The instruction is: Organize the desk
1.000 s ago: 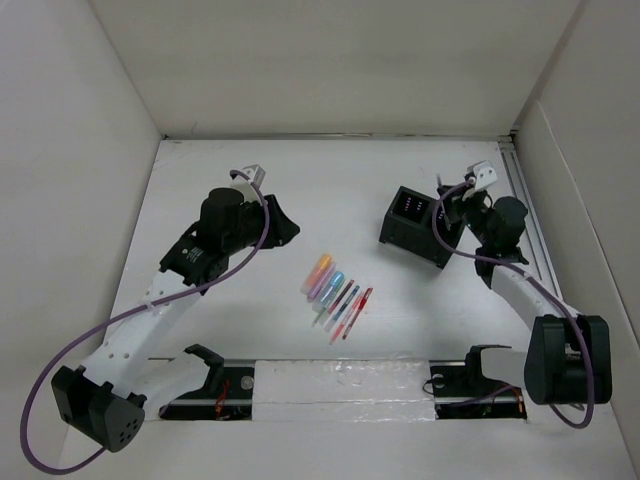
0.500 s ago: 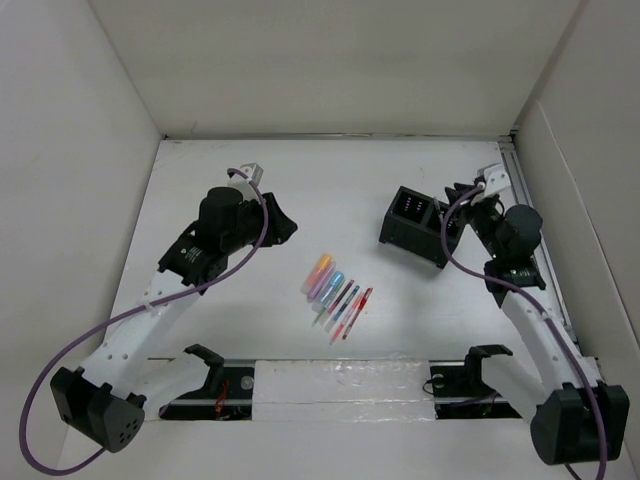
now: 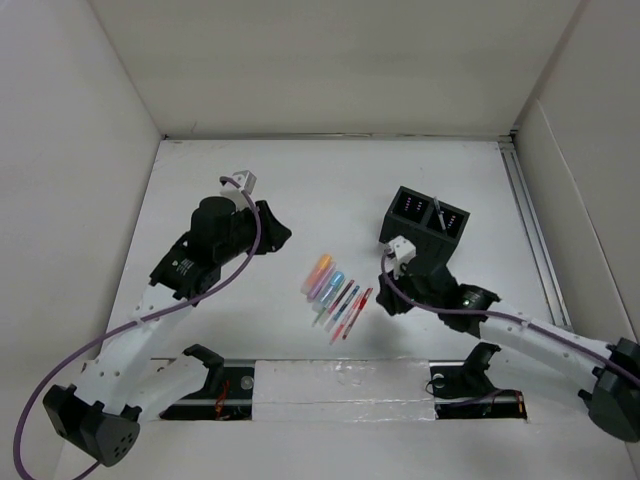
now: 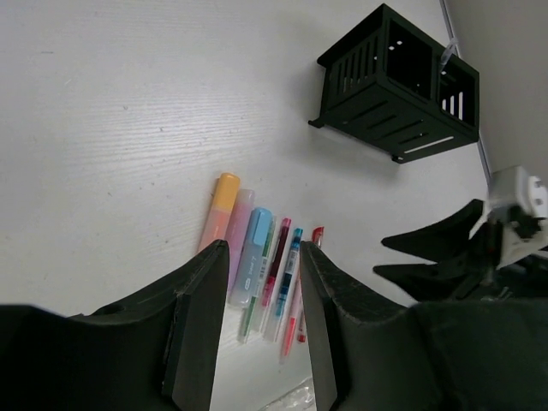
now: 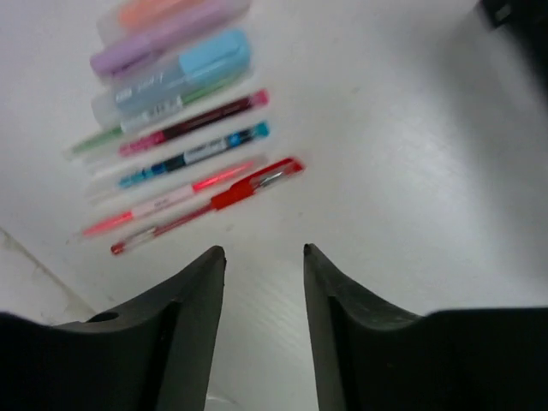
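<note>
**A:** quick q, where's everything rn?

**B:** desk = the white top, walls round 3 sides, rail along the right edge. Row of highlighters + pens lies side by side mid-desk, toward the near edge. Black box sits upright to the right of them, apart.

**A:** and the grippers?

**B:** left gripper hovers left of the row, fingers spread, nothing btwn them. Right gripper is near the row's right side, in front of the box, also spread & empty. On its wrist cam the red pen is the closest one.
</note>
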